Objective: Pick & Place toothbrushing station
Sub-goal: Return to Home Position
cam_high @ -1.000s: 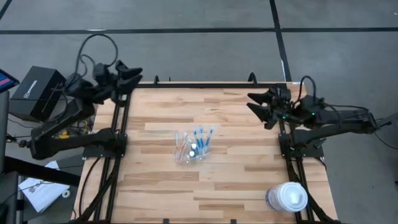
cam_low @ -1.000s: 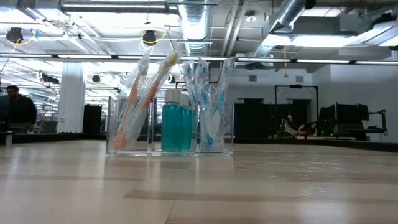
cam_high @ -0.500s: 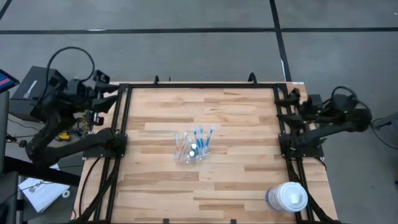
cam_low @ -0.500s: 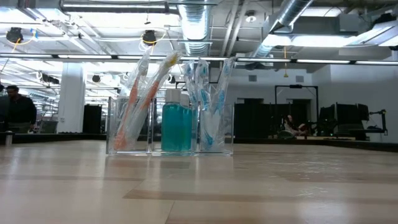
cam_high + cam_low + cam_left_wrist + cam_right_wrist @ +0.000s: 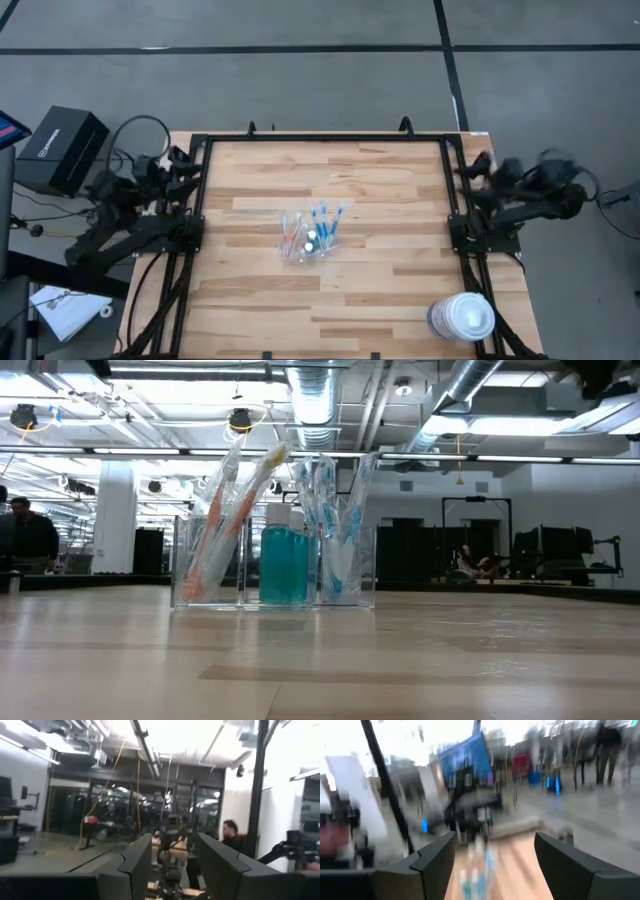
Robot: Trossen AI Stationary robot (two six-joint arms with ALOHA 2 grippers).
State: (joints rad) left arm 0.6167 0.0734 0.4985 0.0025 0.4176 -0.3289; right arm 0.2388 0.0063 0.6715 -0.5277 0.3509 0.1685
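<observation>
Table: you are looking at a light wooden table point(image 5: 390, 190) set in a black frame.
Task set: the clear organizer point(image 5: 273, 595) stands upright near the table's middle, well apart from both arms. It shows three compartments in a row in the low view.
End compartment, left in the low view: the orange toothbrushes point(image 5: 213, 535) lean inside it, with their heads above the rim.
Middle compartment: two blue-green tubes point(image 5: 284, 565) stand upright, side by side.
Other end compartment: the blue toothbrushes point(image 5: 342, 525) stand in clear wrappers.
Left arm: the left gripper point(image 5: 182, 166) sits at the frame rail on the table's left side. Its fingers are spread, with nothing between them.
Right arm: the right gripper point(image 5: 477, 169) sits at the rail on the right side. Its fingers are likewise parted and empty.
Other item: a white lidded container point(image 5: 462, 318) rests by the table's right edge, well apart from the organizer.
Surroundings: note a black box point(image 5: 60, 148) beyond the left arm and a person point(image 5: 27, 535) far off in the room.
</observation>
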